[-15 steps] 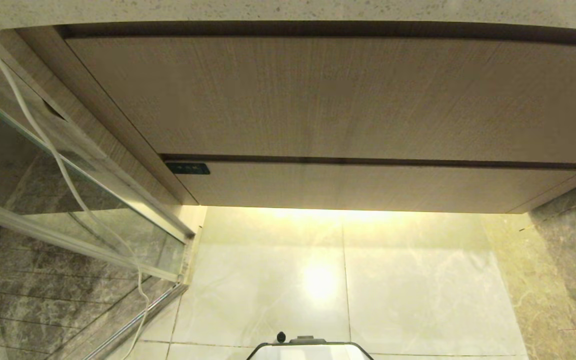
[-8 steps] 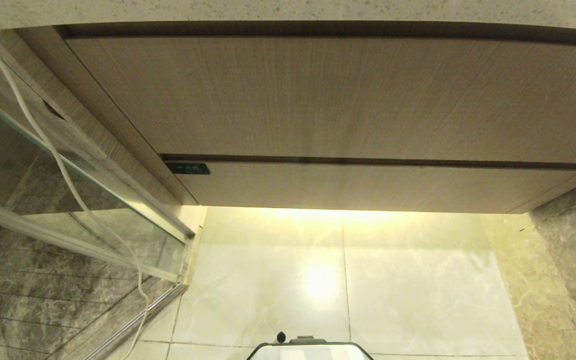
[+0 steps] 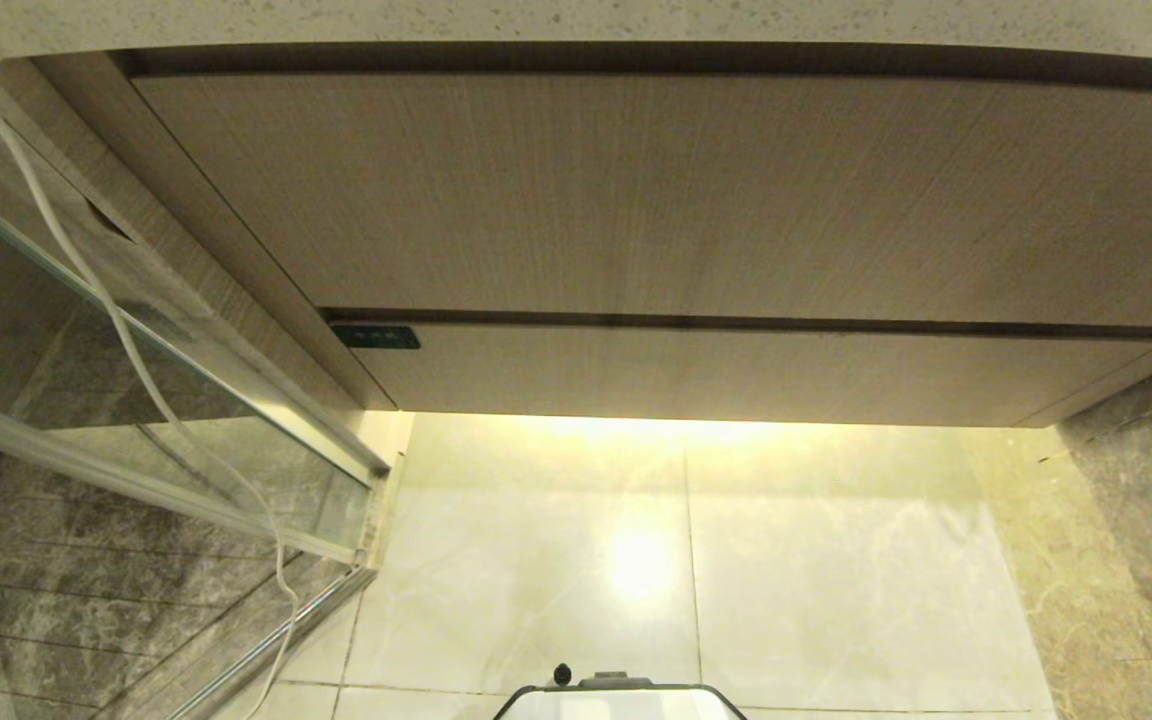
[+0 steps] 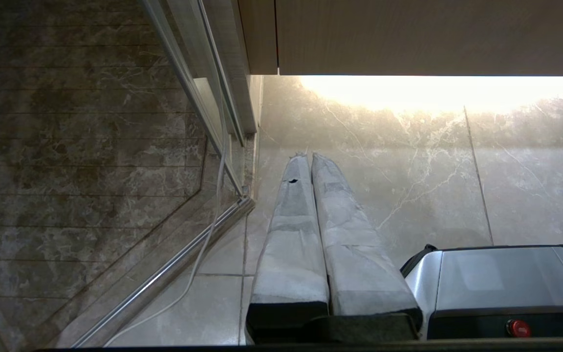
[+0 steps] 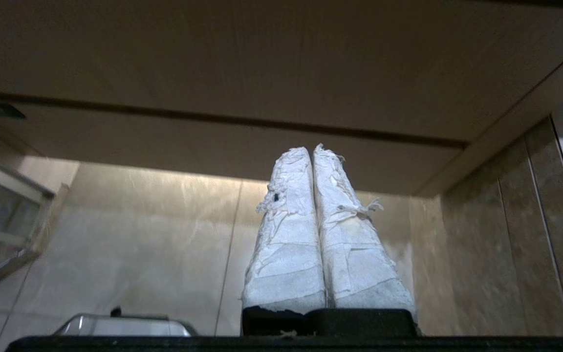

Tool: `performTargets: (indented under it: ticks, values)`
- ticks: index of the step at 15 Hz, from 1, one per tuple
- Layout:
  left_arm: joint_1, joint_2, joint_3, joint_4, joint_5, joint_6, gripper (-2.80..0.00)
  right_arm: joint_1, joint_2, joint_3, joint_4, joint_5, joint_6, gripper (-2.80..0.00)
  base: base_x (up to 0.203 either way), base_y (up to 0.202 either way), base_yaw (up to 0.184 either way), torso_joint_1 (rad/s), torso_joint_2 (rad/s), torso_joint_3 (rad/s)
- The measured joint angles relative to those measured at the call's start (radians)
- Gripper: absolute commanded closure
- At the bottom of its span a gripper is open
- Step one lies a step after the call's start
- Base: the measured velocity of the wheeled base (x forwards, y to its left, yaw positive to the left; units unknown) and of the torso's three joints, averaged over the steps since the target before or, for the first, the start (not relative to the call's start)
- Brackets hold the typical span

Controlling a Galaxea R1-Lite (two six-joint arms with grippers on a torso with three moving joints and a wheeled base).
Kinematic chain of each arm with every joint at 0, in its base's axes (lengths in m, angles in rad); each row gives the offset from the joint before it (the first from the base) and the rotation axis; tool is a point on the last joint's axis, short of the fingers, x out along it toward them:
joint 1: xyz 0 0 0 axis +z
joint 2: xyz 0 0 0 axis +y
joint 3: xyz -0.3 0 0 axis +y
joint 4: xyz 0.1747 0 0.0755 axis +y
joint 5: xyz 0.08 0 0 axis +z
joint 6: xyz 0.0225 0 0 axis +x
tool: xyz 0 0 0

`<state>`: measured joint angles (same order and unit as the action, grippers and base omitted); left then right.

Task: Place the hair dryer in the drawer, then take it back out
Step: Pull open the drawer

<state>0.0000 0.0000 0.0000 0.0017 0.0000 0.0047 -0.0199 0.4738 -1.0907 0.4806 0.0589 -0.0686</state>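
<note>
A: Head view first. What is in front of the robot?

B: A wood-grain vanity under a pale speckled table edge [image 3: 576, 20]. There is a tall front panel [image 3: 636, 190], and below it the low front of the drawer [image 3: 736, 372], flush with the cabinet and closed. A small dark label [image 3: 376, 337] sits at that front's left end. Pale floor tiles [image 3: 836, 570] lie below, a glass shower screen [image 3: 86, 400] stands at left with a white cord [image 3: 126, 340] hanging across it, and the robot base [image 3: 621, 700] shows at the lower edge. Neither arm appears here, and the hair dryer is in none of the views.

A: Left wrist view?

B: The left gripper [image 4: 309, 155] points at the floor beside the screen's metal rail [image 4: 164, 274]. Its wrapped jaws lie pressed together, holding nothing.

A: Right wrist view?

B: The right gripper [image 5: 311, 148] is aimed towards the drawer front, near its right end and clear of it. Its cloth-wrapped jaws are pressed together and empty. A brown tiled wall [image 5: 516, 234] is beside it.
</note>
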Motion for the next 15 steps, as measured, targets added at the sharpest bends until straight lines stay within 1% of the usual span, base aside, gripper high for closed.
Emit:
performTargets:
  ticks: [2, 3, 5, 6, 8, 10, 13, 15]
  values:
    - [0.0, 0.0, 0.0, 0.0, 0.0, 0.0, 0.0, -0.006, 0.179, -0.247, 0.215, -0.008, -0.005, 0.0, 0.0, 0.0, 0.0, 0.0, 0.0, 0.0]
    - [0.0, 0.0, 0.0, 0.0, 0.0, 0.0, 0.0, -0.008, 0.266, -0.346, 0.331, -0.01, -0.01, 0.0, 0.0, 0.0, 0.0, 0.0, 0.0, 0.0]
    - [0.0, 0.0, 0.0, 0.0, 0.0, 0.0, 0.0, 0.011, 0.421, -0.477, 0.52, -0.017, -0.018, 0.0, 0.0, 0.0, 0.0, 0.0, 0.0, 0.0]
    - [0.0, 0.0, 0.0, 0.0, 0.0, 0.0, 0.0, 0.023, 0.481, -0.511, 0.591, -0.025, -0.022, 0.0, 0.0, 0.0, 0.0, 0.0, 0.0, 0.0]
    - [0.0, 0.0, 0.0, 0.0, 0.0, 0.0, 0.0, 0.033, 0.566, -0.543, 0.679, -0.047, -0.016, 0.0, 0.0, 0.0, 0.0, 0.0, 0.0, 0.0]
    - [0.0, 0.0, 0.0, 0.0, 0.0, 0.0, 0.0, 0.03, 0.616, -0.56, 0.719, -0.073, 0.002, 0.0, 0.0, 0.0, 0.0, 0.0, 0.0, 0.0]
    - [0.0, 0.0, 0.0, 0.0, 0.0, 0.0, 0.0, 0.026, 0.642, -0.554, 0.784, -0.073, 0.035, 0.0, 0.0, 0.0, 0.0, 0.0, 0.0, 0.0]
    - [0.0, 0.0, 0.0, 0.0, 0.0, 0.0, 0.0, 0.026, 0.652, -0.549, 0.775, -0.114, 0.016, 0.0, 0.0, 0.0, 0.0, 0.0, 0.0, 0.0]
